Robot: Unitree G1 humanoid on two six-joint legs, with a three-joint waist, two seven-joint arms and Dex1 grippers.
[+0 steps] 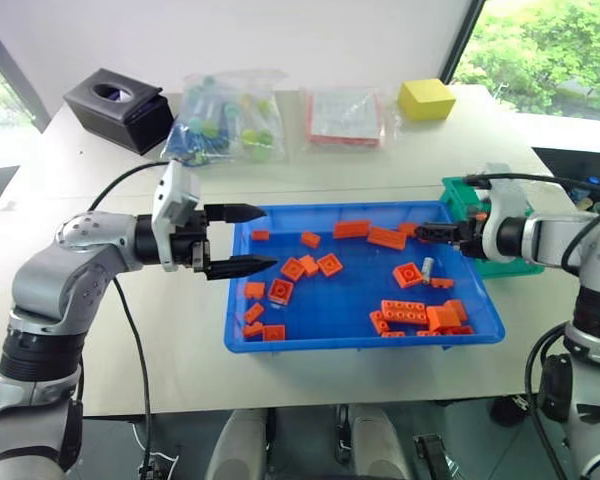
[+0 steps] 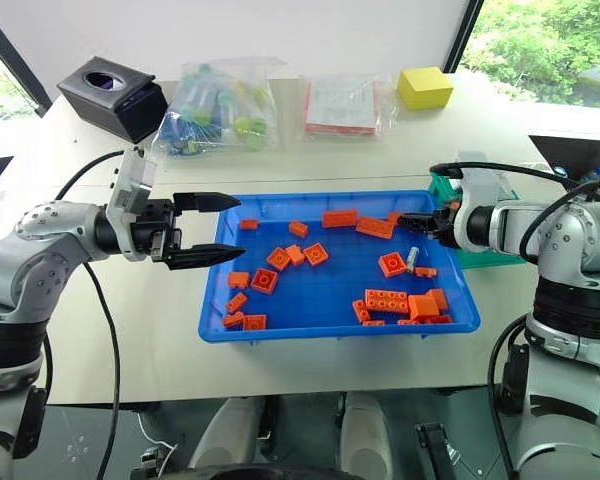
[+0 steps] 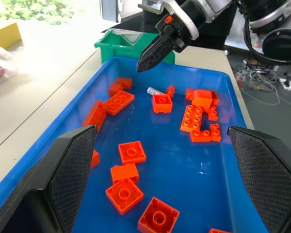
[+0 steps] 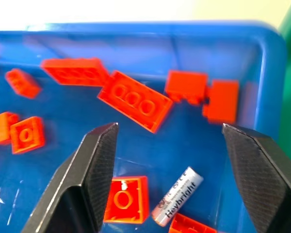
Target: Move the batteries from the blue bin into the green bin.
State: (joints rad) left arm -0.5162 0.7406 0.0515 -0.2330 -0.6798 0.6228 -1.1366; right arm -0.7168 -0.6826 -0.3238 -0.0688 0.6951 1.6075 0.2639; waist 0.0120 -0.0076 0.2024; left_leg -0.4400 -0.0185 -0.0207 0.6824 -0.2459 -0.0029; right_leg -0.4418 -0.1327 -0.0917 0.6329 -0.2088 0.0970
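One battery (image 4: 177,196) is left in my blue bin (image 1: 280,345); my right fingers (image 4: 245,165) hang apart over it; green bin (image 1: 458,195) at three o'clock; left fingers (image 1: 230,212) apart.

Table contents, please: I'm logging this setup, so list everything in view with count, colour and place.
battery: one visible, silver, in the blue bin's right part.
toy bricks: many, orange, scattered in the blue bin.
blue bin: one, table centre.
green bin: one, at the blue bin's right rim.
yellow block: one, far right.
black box: one, far left.
clear bags: two, far middle.
left gripper: open, over the blue bin's left rim.
right gripper: open, above the battery.
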